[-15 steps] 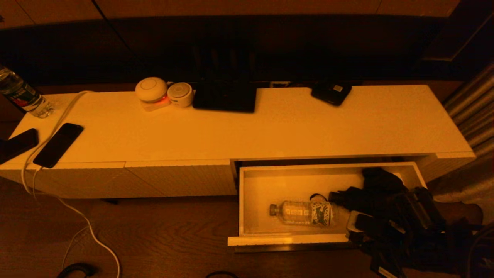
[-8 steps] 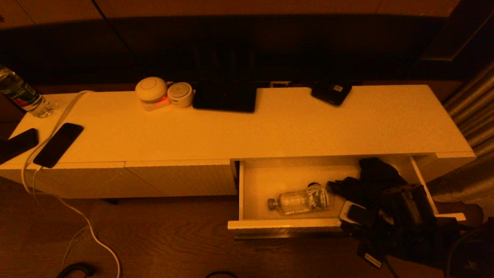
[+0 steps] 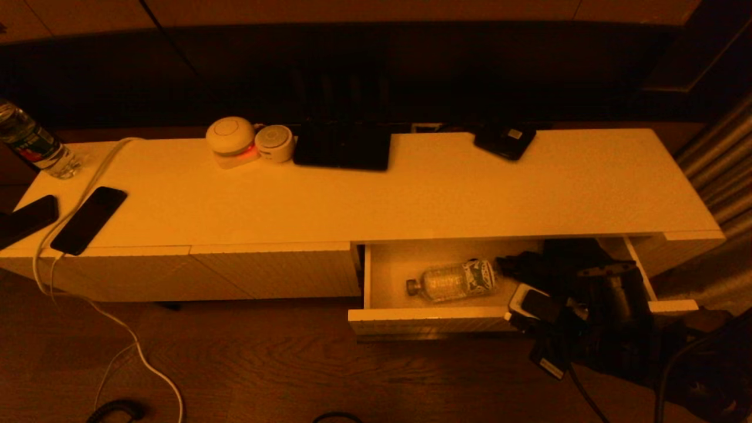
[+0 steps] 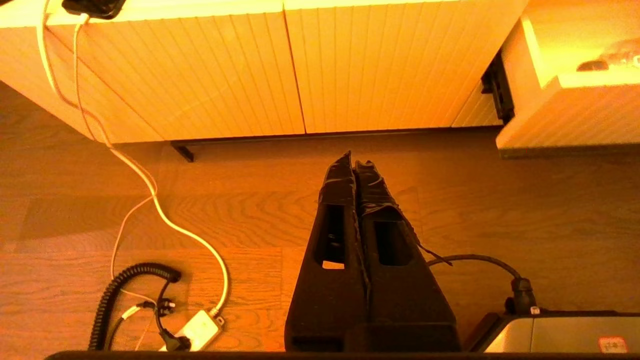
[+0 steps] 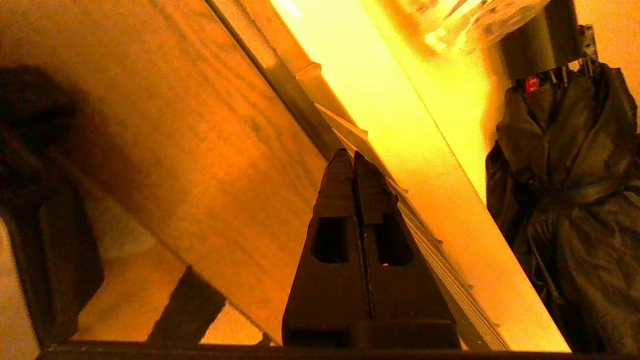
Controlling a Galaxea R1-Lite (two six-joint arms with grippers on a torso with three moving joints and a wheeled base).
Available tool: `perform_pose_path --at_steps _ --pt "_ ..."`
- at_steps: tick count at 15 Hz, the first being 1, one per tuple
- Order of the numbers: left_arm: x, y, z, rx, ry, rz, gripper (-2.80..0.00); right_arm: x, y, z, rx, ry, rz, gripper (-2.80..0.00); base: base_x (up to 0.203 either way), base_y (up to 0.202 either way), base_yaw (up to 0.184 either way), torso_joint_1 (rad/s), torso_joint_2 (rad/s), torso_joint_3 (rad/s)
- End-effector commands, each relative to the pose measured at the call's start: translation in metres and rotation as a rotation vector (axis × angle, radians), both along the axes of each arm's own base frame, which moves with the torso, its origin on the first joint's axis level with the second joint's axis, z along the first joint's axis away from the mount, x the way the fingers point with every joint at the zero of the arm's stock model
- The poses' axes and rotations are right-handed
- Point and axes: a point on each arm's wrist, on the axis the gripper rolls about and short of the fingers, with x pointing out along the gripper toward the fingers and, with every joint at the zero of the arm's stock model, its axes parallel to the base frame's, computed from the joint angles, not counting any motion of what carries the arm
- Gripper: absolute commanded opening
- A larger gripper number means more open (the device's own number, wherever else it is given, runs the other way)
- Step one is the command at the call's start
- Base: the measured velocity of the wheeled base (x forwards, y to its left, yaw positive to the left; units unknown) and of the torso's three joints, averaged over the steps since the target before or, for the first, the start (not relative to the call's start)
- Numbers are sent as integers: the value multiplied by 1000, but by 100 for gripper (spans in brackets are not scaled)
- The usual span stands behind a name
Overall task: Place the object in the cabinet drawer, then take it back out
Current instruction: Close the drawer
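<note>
Our right gripper (image 5: 354, 157) shows its fingers (image 5: 340, 200) clenched together on nothing, tips at the ribbed front of the cabinet drawer (image 3: 429, 321), near its middle. In the head view the right arm's dark bulk covers the drawer's 3 o'clock side. The drawer stands partly open at the cabinet's (image 3: 376, 194) lower right, and the clear plastic bottle (image 3: 452, 281) lies on its side inside, cap toward 9 o'clock, a black folded umbrella (image 5: 565, 200) just beside it at 3 o'clock. Our left gripper (image 4: 354, 162) hangs parked above the wooden floor (image 4: 500, 225), fingers (image 4: 340, 200) clenched, before the closed ribbed panels (image 4: 250, 70).
</note>
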Motion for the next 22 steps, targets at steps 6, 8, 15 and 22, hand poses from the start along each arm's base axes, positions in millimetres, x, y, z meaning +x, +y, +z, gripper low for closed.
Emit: perform_pose_path --at_steps 6,8,15,22 --pt "0 0 0 0 0 0 -280 19 3 7 -2 -95 -43 -280 0 0 0 0 0 0" --pt "0 0 0 0 0 0 -280 26 4 8 1 -133 -62 -280 0 0 0 0 0 0" --pt "0 0 0 0 0 0 -280 46 11 9 10 -252 -107 -280 0 0 0 0 0 0" --pt "0 0 0 0 0 0 -280 63 17 10 31 -351 -127 -280 0 0 0 0 0 0"
